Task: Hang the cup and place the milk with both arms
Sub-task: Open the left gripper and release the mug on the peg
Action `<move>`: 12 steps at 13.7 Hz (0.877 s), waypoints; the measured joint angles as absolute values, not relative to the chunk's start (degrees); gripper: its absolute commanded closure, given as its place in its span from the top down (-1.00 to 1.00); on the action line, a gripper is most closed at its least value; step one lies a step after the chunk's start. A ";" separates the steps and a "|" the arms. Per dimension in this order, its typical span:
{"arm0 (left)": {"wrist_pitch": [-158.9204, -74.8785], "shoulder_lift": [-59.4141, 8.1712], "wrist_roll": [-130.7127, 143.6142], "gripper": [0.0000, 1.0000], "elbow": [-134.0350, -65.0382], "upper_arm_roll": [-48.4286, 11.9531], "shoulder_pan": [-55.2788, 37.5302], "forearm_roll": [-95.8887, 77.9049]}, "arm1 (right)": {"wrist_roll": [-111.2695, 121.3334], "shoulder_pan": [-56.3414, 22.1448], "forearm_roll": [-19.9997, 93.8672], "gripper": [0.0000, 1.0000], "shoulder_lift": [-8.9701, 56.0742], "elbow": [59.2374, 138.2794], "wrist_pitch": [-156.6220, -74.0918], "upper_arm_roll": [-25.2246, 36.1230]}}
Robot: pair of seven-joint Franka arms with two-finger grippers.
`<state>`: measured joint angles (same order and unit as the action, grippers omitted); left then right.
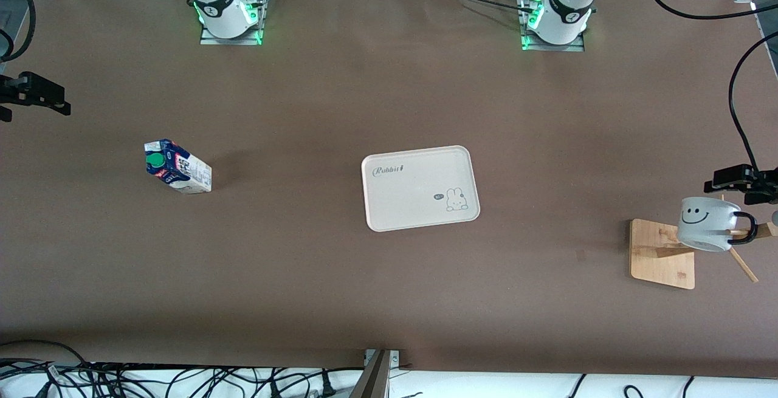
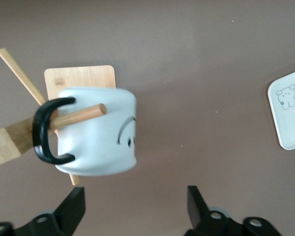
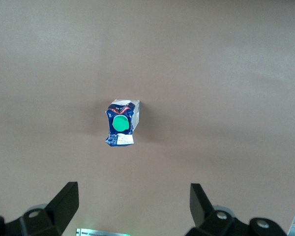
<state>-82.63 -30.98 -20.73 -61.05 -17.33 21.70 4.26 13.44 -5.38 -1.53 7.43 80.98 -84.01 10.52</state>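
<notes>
The left gripper (image 2: pixel 132 209) hangs over the brown table (image 1: pixel 389 288) at the left arm's end, its two black fingers (image 2: pixel 71 209) spread wide with nothing between them. Just off its fingertips the cup (image 2: pixel 96 132) hangs on the wooden rack (image 1: pixel 662 254): a peg (image 2: pixel 78 116) passes through the black loop handle (image 2: pixel 44 130), and the smiley face shows on the white side. The gripper does not touch the cup. In the front view only a dark piece of this gripper (image 1: pixel 741 180) shows at the frame's edge, above the cup (image 1: pixel 708 223); the rest is cut off.

The right gripper (image 3: pixel 132 209) is up in the air over the right arm's end of the table, its fingers (image 3: pixel 64 206) likewise wide apart and empty. Under it the milk (image 3: pixel 120 123) stands upright on the bare table, green cap (image 3: pixel 120 123) facing up. In the front view the milk (image 1: pixel 177 166) stands well apart from everything else, and only a black part of the right gripper (image 1: pixel 33 95) shows at the frame's edge.

Between the milk and the rack, near the middle of the table, lies a pale tray (image 1: pixel 419 188) with a rabbit drawing; nothing is on it. Both arm bases (image 1: pixel 226 6) stand along the table's edge farthest from the front camera, with green lights at their feet. Cables (image 1: pixel 152 380) trail beside the table's nearest edge.
</notes>
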 measured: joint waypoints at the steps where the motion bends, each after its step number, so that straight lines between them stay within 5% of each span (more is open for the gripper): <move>1: -81.91 -30.62 -20.71 1.00 -60.89 -17.49 21.48 4.26 | 12.38 -5.37 -1.21 1.00 7.45 80.98 -83.99 10.52; 7: -75.91 -26.02 -10.40 1.00 -61.84 -20.81 18.43 4.23 | 9.38 -5.38 -0.94 1.00 7.53 80.98 -83.95 10.43; 12: -78.15 -17.50 -2.20 1.00 -73.18 -19.38 12.74 3.03 | 9.34 -5.40 -0.93 1.00 7.54 80.98 -83.91 10.35</move>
<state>-78.15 -17.50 -2.20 -73.18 -19.38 12.74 3.03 9.34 -5.40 -0.93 7.54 80.98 -83.91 10.35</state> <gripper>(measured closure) 0.000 0.000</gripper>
